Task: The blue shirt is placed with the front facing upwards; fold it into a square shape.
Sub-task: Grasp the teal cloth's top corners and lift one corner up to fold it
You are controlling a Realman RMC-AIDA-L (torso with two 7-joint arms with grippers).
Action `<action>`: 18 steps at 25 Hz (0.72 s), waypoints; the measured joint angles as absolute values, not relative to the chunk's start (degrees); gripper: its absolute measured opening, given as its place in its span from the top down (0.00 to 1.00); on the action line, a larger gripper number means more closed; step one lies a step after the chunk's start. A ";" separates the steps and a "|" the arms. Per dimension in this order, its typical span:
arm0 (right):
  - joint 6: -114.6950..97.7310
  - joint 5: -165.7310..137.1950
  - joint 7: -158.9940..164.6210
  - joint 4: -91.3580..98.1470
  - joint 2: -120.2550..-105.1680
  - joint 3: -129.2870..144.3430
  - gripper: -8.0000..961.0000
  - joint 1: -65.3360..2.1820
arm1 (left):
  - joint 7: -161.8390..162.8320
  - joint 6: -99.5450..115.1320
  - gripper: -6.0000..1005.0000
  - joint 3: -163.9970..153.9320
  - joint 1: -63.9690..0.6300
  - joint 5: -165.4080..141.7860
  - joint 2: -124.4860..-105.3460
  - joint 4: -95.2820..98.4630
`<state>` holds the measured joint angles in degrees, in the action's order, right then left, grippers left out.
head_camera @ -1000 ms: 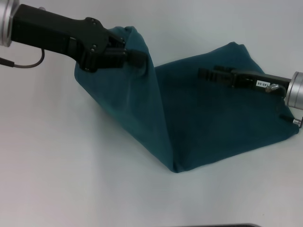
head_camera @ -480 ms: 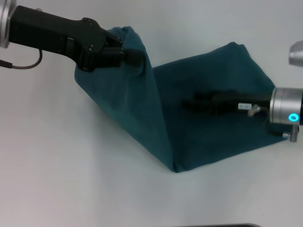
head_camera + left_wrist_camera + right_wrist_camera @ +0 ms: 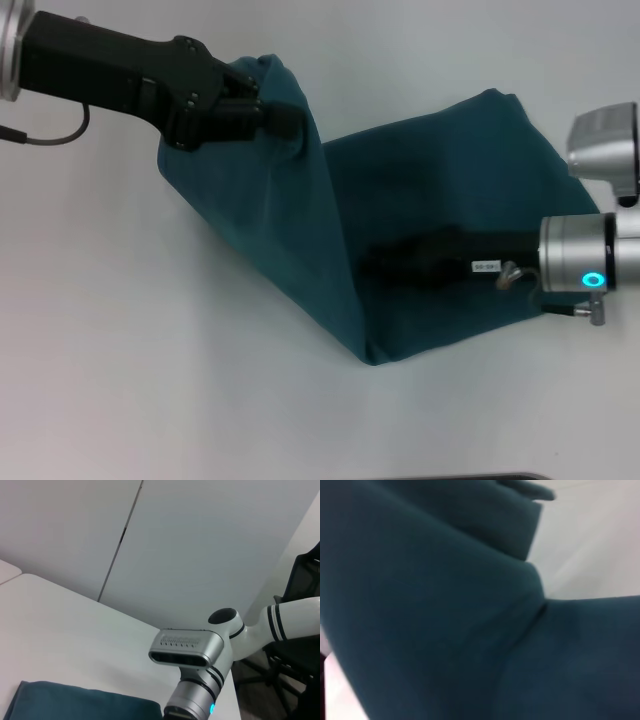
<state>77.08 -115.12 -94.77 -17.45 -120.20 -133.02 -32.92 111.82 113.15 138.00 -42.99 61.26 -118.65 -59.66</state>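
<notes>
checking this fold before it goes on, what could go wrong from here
The left gripper holds a raised corner of the blue shirt, so the lifted panel hangs slack; if it slips, the fold may collapse unevenly. The right gripper lies low over the flat part near the crease and could drag or bunch the fabric. The near corner looks pointed, so the result may not be square.

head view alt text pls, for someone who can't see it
The left gripper holds one end of the blue shirt lifted off the white table, the cloth sloping down from it. The right gripper reaches in low over the flat part.
</notes>
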 joint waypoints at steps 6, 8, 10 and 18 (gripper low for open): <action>76.60 -107.83 -94.89 -17.31 -120.32 -122.44 0.78 -34.16 | 111.80 113.11 0.97 137.99 -43.12 61.26 -118.57 -59.68; 76.54 -105.35 -94.89 -17.31 -120.32 -118.62 0.88 -34.50 | 111.79 113.10 0.97 137.99 -43.14 61.26 -118.55 -59.68; 76.54 -102.73 -94.84 -17.31 -120.31 -114.77 0.89 -34.99 | 111.78 113.11 0.97 137.99 -43.13 61.26 -118.55 -59.68; 76.33 -98.15 -94.24 -17.30 -120.30 -106.23 0.96 -37.71 | 111.78 112.96 0.97 138.02 -42.99 61.26 -118.55 -59.54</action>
